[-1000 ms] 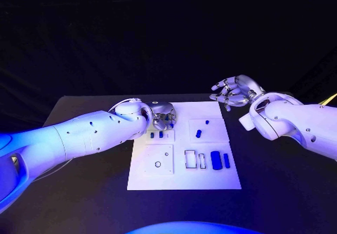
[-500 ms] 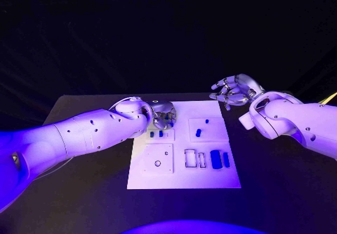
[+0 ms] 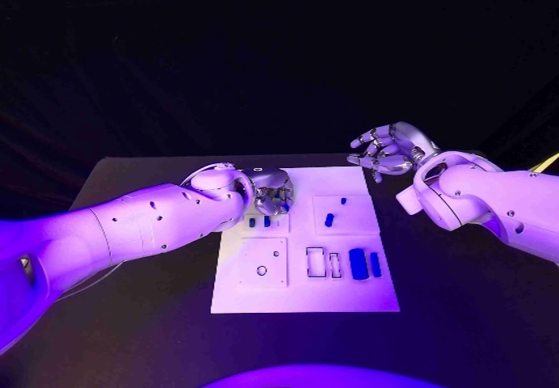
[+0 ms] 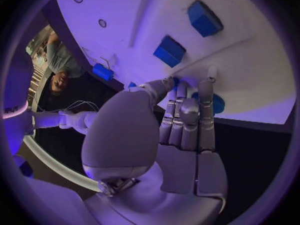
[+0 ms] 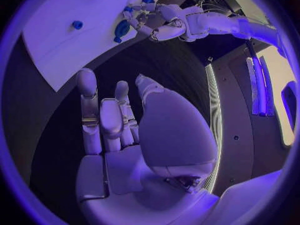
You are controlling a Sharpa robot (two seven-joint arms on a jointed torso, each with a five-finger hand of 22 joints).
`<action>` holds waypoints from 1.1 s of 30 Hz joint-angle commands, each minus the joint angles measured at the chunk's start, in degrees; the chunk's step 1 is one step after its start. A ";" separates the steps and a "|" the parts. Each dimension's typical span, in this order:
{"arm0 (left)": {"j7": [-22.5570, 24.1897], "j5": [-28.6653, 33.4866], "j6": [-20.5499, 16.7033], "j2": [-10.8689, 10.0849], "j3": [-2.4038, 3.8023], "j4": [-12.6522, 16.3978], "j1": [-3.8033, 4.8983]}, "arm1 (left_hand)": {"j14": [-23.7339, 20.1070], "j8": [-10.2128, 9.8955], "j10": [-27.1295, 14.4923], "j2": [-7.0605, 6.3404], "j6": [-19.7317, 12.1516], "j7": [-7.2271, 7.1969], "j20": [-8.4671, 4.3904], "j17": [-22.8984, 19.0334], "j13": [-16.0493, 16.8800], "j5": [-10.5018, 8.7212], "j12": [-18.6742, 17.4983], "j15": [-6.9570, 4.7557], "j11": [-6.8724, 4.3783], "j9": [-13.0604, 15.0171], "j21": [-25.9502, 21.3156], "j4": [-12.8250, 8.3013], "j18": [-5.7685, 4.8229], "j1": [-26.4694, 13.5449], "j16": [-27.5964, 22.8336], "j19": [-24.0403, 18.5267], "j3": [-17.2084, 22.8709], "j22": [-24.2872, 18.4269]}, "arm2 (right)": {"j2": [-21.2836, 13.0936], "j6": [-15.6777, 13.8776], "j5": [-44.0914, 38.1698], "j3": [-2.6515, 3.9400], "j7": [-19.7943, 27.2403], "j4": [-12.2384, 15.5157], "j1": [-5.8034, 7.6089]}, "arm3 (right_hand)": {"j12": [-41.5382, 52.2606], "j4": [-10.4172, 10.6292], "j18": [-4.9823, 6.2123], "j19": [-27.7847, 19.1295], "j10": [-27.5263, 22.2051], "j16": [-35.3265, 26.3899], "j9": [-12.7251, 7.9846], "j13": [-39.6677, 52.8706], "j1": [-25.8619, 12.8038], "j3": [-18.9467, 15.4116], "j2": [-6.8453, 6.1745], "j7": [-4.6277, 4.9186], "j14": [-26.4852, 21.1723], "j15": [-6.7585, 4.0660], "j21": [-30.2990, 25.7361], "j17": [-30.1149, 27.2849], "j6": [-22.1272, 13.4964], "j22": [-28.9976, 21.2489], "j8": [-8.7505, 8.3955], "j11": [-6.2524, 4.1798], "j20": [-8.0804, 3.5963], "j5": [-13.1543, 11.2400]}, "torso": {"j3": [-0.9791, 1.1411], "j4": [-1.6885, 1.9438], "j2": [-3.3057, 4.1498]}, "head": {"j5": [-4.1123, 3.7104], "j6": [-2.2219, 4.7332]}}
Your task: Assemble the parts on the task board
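Here, blue part slightly tilted lengthwise.

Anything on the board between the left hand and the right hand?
In the head view, a white panel with two blue parts on it lies between the left hand and right hand.

The left hand was low over the far left corner of the task board, with its fingers curled down toward the board. The right hand was raised beyond the board's far right corner, fingers bent and holding nothing. Blue parts lay on the board, near its right side.
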 commanded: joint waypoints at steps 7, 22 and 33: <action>0.28 3.13 -0.75 -1.85 0.65 1.34 -0.22 | 1.24 -0.07 2.63 0.22 2.76 -0.08 0.04 0.88 -0.74 -0.28 -1.85 -0.18 -0.47 0.29 1.30 -0.92 -1.25 -2.27 1.52 0.07 1.56 1.25 | -0.04 0.12 -0.10 0.02 0.17 0.06 -0.02 | -0.52 0.16 1.48 -0.78 -2.07 -1.11 -0.14 -0.32 -0.93 2.70 -1.86 0.12 -0.58 0.05 -0.42 -0.29 0.09 -0.41 1.35 -0.30 -0.31 1.17 | 0.03 -0.05 0.03 | -0.08 0.27; -0.73 7.42 -0.36 -6.62 2.90 5.74 -0.22 | 1.36 -0.24 2.82 0.11 2.86 -0.07 0.09 0.93 -0.81 -0.26 -2.52 -0.09 -0.38 0.32 1.30 -0.75 -1.29 -2.87 1.57 0.16 1.45 1.35 | -0.29 0.12 -0.10 0.02 0.12 0.06 -0.02 | -0.52 0.16 1.48 -0.78 -2.07 -1.11 -0.14 -0.32 -0.93 2.70 -1.86 0.12 -0.58 0.05 -0.42 -0.29 0.09 -0.41 1.35 -0.30 -0.31 1.17 | 0.00 0.13 -0.05 | 0.08 0.40; -1.47 8.49 1.19 -8.60 3.28 5.73 -0.24 | 1.75 -0.42 2.91 0.00 2.82 -0.02 0.12 1.55 -0.85 -0.26 -2.97 -0.03 -0.30 0.32 1.54 -0.66 -1.38 -3.20 1.84 0.52 1.39 1.72 | -0.37 0.10 -0.10 0.01 0.10 0.01 -0.02 | -0.52 0.16 1.48 -0.78 -2.07 -1.11 -0.14 -0.32 -0.93 2.70 -1.86 0.12 -0.58 0.05 -0.42 -0.29 0.09 -0.41 1.35 -0.30 -0.31 1.17 | -0.07 0.10 0.08 | 0.27 0.34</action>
